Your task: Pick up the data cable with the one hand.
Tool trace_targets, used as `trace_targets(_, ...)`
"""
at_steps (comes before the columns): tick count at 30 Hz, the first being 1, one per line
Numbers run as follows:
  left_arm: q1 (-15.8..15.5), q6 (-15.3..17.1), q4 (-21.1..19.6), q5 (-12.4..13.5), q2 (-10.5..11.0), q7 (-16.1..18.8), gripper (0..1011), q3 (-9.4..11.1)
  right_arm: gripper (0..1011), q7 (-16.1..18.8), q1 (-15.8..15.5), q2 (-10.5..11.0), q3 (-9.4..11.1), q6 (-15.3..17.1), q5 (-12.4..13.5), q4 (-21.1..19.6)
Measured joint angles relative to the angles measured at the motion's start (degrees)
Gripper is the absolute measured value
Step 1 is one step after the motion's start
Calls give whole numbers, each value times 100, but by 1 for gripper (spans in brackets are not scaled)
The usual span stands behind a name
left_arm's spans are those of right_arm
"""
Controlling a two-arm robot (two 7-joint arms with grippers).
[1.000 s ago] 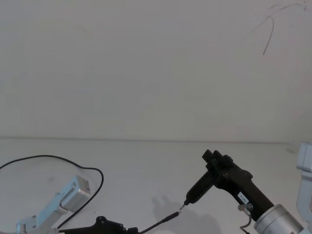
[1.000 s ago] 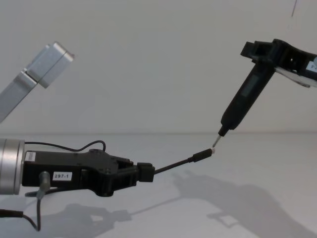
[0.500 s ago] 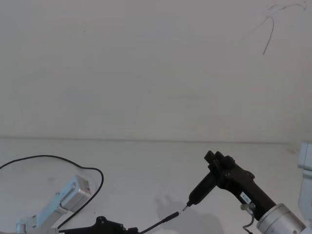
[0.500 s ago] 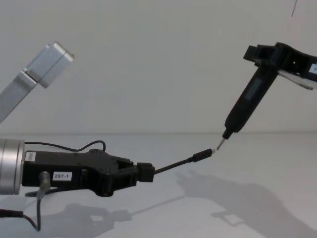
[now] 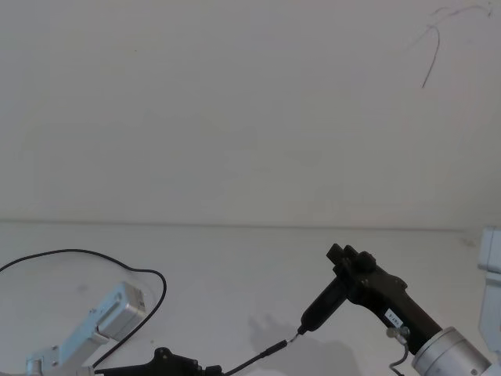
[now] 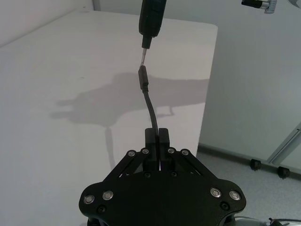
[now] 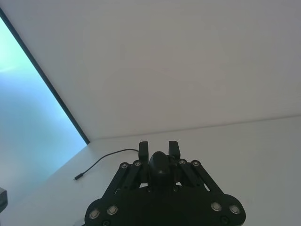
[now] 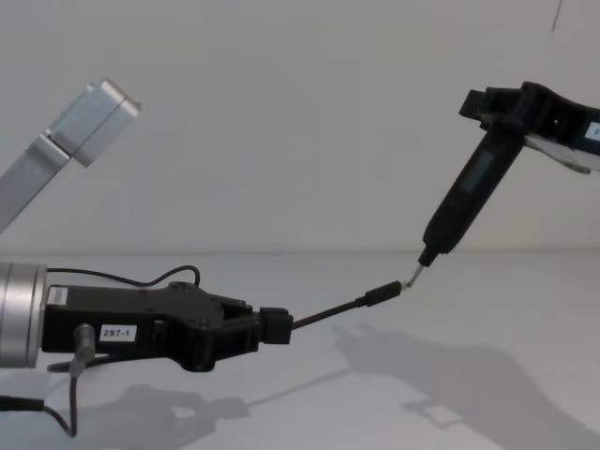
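Two grippers meet above the white table [image 8: 525, 309]: the left gripper [image 8: 272, 327] clamps the data cable [image 8: 333, 310], its plug touching the right gripper's [image 8: 489, 105] clasped pen-shaped tool [image 8: 464, 202].

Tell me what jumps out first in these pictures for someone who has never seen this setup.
Low on the robot's left, the left gripper is shut on the data cable, holding it stiffly out above the white table. Coming down from the upper right, the right gripper clamps a black pen-shaped tool, whose metal tip meets the cable's plug in mid-air.
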Motion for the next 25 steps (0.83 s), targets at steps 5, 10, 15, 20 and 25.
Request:
trace_targets(5,0,0,0,0,0,0,40,0,251,0,2,8,-25,4,46,-15)
trace_targets(10,0,0,0,0,0,0,40,0,251,0,-1,17,-49,-10,71,-29)
trace_targets(15,0,0,0,0,0,0,40,0,251,-8,-8,25,-75,-43,87,-44)
trace_targets(20,0,0,0,0,0,0,40,0,251,-24,-14,35,-88,-71,99,-56)
trace_targets(25,0,0,0,0,0,0,40,0,251,-37,-17,40,-99,-93,108,-64)
